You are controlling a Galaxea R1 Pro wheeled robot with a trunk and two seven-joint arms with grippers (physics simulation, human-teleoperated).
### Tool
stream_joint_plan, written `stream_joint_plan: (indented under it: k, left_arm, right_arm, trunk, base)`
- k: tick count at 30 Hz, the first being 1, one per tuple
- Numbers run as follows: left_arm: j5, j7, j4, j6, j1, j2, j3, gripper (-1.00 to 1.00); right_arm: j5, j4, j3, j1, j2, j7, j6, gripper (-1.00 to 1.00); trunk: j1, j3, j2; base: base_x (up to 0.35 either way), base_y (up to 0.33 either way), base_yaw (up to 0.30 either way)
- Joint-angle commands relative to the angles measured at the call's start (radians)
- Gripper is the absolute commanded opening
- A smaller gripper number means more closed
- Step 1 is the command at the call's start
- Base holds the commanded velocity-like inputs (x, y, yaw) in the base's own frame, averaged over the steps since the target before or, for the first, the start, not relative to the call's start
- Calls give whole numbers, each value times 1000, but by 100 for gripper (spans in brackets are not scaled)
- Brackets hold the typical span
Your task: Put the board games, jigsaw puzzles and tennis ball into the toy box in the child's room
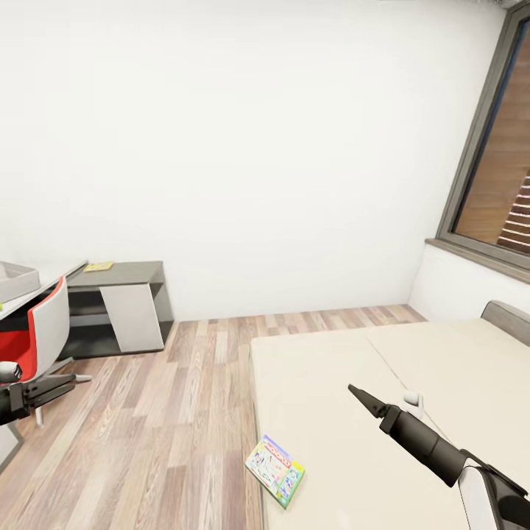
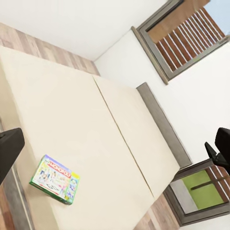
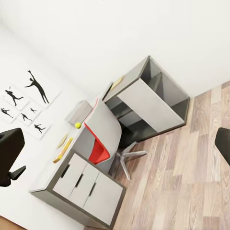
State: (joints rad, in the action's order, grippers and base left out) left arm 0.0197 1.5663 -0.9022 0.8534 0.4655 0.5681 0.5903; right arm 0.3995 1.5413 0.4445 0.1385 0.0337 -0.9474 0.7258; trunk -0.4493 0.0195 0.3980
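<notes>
While both arms hung free over the room, one pale green-edged game lay flat on the bed, partway along the mattress edge facing the open floor. The right gripper pointed over the bed beyond the game and well apart from it, touching nothing; in the head view its fingers looked drawn to a point, yet the right wrist view showed its dark fingers at opposite edges, spread wide with nothing between. The left gripper hung over the floor beside the red-and-white chair, far from the game; in the left wrist view its fingers also stood wide apart and empty, with the game lying between them far off on the bed.

On the table sat the grey toy box, the ball just beside it, and flat yellowish pieces toward the other end. A yellow flat thing lay on the dark side cabinet.
</notes>
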Motion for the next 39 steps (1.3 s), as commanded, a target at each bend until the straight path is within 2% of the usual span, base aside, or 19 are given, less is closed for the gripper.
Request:
stream_joint_plan:
  k: [1,11,39]
  left_arm:
    - [-2,5,0,11,1,0,0,100]
    - [-2,5,0,10,1,0,0,100]
    - [-2,5,0,10,1,-6,0,100]
  right_arm:
    - [2,0,2,1,1,-2,6,100]
    - [2,0,2,1,1,-2,7,100]
    - [3,-1,2,1,1,1,4,100]
  trunk:
    - [-1,0,2]
    - [-1,-11,2]
    - [-1,-13,2]
  base:
    - [0,0,0]
    - [0,0,0]
    - [0,0,0]
